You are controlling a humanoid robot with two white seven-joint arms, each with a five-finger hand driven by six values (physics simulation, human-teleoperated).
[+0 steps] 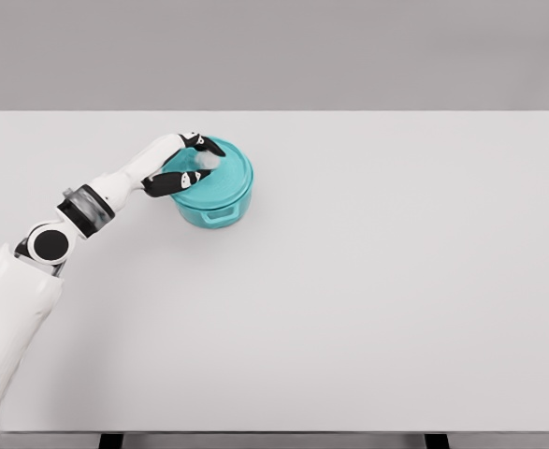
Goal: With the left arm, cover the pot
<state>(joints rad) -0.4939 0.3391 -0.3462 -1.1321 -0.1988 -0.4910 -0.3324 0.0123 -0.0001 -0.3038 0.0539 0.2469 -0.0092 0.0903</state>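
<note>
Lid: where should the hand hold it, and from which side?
By the pale knob at the centre of the lid, from the left side. The lid lies flat on the teal pot, so only the knob stands up to pinch. The left hand has its fingers around it now.

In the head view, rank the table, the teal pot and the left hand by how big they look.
1. White table, by far the largest; it fills most of the view.
2. Teal pot.
3. Left hand, resting on the pot's lid; close to the pot in apparent size, so this order is unsure.
</note>
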